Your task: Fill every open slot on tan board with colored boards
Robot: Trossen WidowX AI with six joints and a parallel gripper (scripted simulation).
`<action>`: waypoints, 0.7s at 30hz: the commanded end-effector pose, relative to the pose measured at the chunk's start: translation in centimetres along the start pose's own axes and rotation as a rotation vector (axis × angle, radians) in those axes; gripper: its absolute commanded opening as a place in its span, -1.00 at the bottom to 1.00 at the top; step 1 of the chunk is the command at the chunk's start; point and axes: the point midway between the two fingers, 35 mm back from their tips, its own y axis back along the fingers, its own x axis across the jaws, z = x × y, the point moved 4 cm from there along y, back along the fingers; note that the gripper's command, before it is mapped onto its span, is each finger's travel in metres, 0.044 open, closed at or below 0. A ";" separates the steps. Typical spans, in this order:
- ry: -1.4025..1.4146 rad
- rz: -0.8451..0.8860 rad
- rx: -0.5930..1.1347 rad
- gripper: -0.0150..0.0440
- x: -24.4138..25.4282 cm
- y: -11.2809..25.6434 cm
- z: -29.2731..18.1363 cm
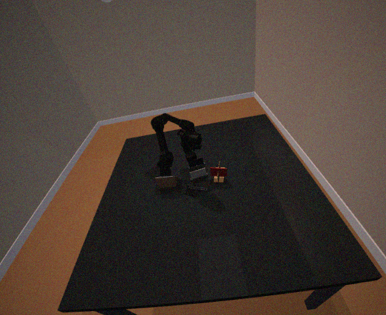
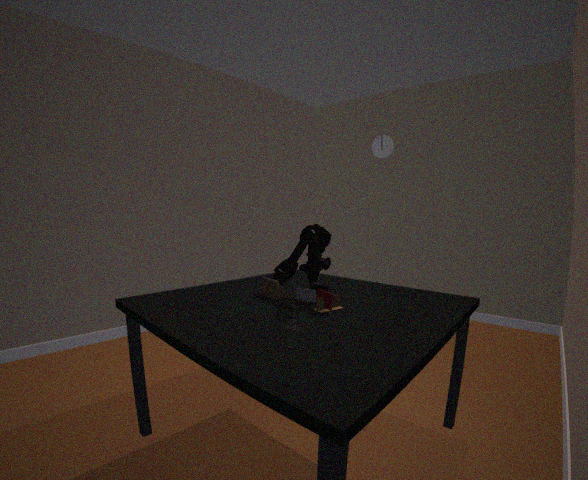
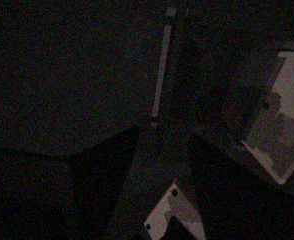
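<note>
The tan board (image 1: 218,164) stands upright on its light feet (image 1: 216,180) (image 2: 337,308). A red board (image 1: 214,171) (image 2: 324,298) sits crosswise on it; the notches are too small to make out. My gripper (image 1: 196,161) (image 2: 315,283) (image 3: 163,135) is open, pointing down left of the red board, with nothing seen between its tips. A pale upright panel (image 1: 197,173) (image 2: 305,295) stands in front of and below it. Something dark behind that panel is mostly hidden by the fingers. In the wrist view a narrow pale strip (image 3: 160,75) lies just beyond the fingertips.
A brownish panel (image 1: 166,182) (image 2: 271,287) stands at the left near the arm's base. A low, thin piece (image 1: 197,188) lies in front of the pale panel. The wrist view also shows a large light surface at the right and a pale angled piece (image 3: 160,215) below.
</note>
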 end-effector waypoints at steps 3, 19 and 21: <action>-0.001 0.003 -0.003 0.12 0.1 -0.9 0.0; 0.000 0.004 -0.004 0.12 0.2 -3.5 0.0; 0.000 0.004 -0.004 0.12 0.2 -3.8 0.0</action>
